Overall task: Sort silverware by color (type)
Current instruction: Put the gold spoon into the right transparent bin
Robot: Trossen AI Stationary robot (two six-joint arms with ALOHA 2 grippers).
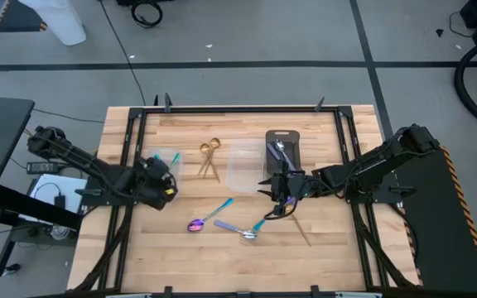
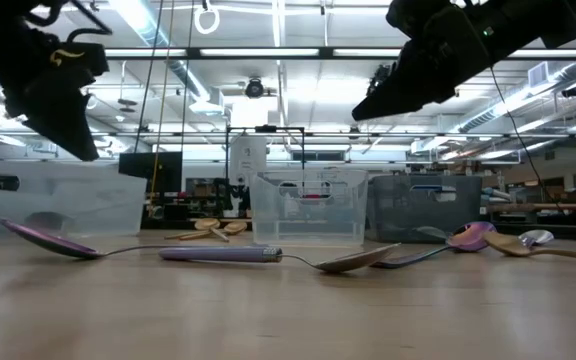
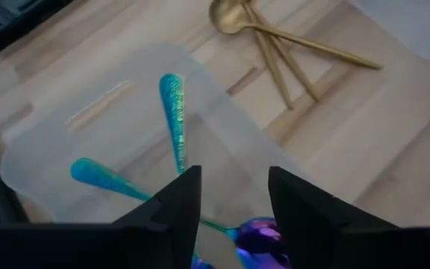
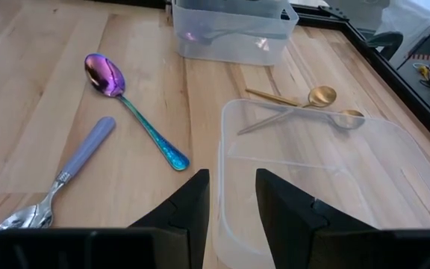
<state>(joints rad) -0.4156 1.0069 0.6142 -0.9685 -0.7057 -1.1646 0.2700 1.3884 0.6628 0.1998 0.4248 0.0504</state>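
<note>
A wooden surface (image 1: pixel 180 257) seen from above, with two dark robot arms reaching in from either side.

The left pincer (image 3: pixel 230 198) hovers over a clear container (image 3: pixel 51 149) at the surface's left. Its fingers are spread with nothing between them. Iridescent spoons with teal handles (image 3: pixel 172 119) already lie in that container.

Just beside it, gold spoons (image 1: pixel 209 156) lie crossed on the bare wood. A second clear container (image 1: pixel 244 165) sits mid-surface, apparently empty. To its right a dark tray (image 1: pixel 292 141) holds what look like silver pieces.

The right pincer (image 4: pixel 230 194) hangs above the near edge of the middle container, fingers parted and empty.

Nearer the front edge of the surface lie the unsorted pieces: an iridescent spoon (image 1: pixel 209 218) with a purple bowl, and a lavender-handled spoon (image 1: pixel 237 231) crossing a teal-handled piece (image 1: pixel 257 225).

These utensils are probably light, rigid metal, polished and slippery, and lie almost flat on the wood. The sensible hold is across the narrow handle near its middle, fingers straddling it. The crossed pair may shift together when one is lifted.
</note>
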